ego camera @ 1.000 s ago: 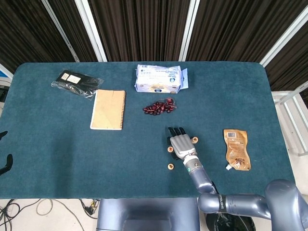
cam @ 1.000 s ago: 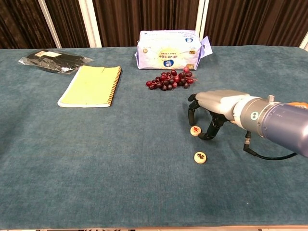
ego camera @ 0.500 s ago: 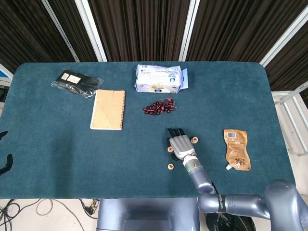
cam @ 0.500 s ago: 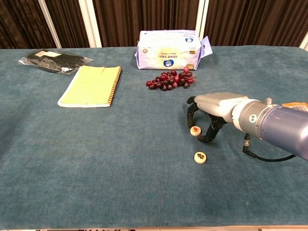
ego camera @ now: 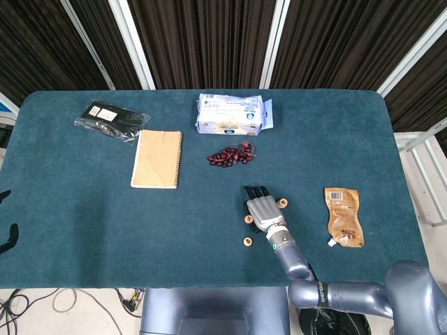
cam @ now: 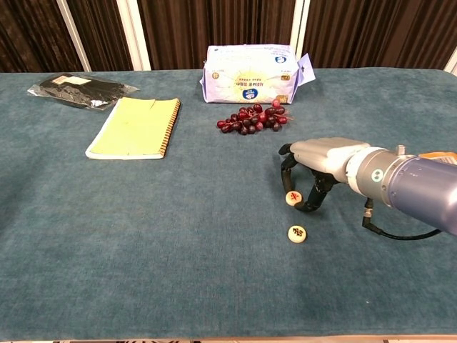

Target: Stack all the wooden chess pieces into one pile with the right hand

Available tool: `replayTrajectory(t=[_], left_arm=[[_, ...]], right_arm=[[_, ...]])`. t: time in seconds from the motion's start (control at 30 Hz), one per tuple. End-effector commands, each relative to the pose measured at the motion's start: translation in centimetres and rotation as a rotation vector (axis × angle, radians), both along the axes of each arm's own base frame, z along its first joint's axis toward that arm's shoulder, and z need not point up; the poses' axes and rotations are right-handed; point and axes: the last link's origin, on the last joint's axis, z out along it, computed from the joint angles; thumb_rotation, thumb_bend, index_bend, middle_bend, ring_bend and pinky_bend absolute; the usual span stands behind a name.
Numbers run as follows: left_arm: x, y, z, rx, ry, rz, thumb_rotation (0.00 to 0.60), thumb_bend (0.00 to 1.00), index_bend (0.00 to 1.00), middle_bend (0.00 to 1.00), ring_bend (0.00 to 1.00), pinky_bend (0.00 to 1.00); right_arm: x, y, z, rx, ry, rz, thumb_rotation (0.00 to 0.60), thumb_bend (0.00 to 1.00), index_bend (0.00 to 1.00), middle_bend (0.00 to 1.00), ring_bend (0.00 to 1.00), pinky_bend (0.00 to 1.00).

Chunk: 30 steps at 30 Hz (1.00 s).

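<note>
The right hand (cam: 312, 166) is arched palm-down over the table (cam: 178, 236), its dark fingertips (cam: 285, 159) curled toward the cloth. A wooden chess piece with a red character (cam: 293, 198) sits between them, at or just off the cloth; whether the hand has actually pinched it or only brackets it cannot be told from either view. A second piece, marked with a dark character (cam: 297, 233), lies flat on the cloth just nearer the robot, apart from the hand. In the head view a third piece (ego camera: 283, 203) rests beside the hand's right side, close to it. The characters are too small to read.

Beyond the hand a bunch of dark red grapes (cam: 250, 120) lies loose on the table, and behind it a white and lilac plastic pack (cam: 248, 73) with printing that cannot be made out. Well to the right of the hand lies a brown spouted pouch (ego camera: 343, 216) with a white barcode label at its top. Far to the left are a spiral-bound notebook (cam: 136, 127) and, past it, a black item in a clear bag (cam: 77, 91) carrying white labels.

Open cloth stretches left of the pieces and along the near edge. At the far left edge of the head view two dark fingertips of the left hand (ego camera: 7, 237) show well above the table; its state cannot be told.
</note>
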Motion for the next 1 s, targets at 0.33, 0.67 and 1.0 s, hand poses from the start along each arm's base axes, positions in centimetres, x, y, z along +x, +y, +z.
replayTrajectory(t=[0.33, 0.67, 1.0], left_arm=[[0.0, 0.0, 0.0, 0.000, -0.001, -0.001, 0.600, 0.49, 0.13, 0.00, 0.00, 0.00], [0.1, 0.0, 0.0, 0.001, -0.010, -0.005, 0.600, 0.49, 0.13, 0.00, 0.00, 0.00], [0.2, 0.0, 0.0, 0.003, -0.004, -0.011, 0.600, 0.49, 0.13, 0.00, 0.00, 0.00]], right_arm=[[0.0, 0.0, 0.3, 0.005, -0.014, -0.005, 0.600, 0.41, 0.52, 0.00, 0.00, 0.00], [0.1, -1.7, 3.9, -0.050, -0.053, -0.031, 0.600, 0.41, 0.53, 0.00, 0.00, 0.00], [-2.2, -2.7, 7.6, -0.081, -0.008, -0.079, 0.600, 0.41, 0.53, 0.00, 0.00, 0.00]])
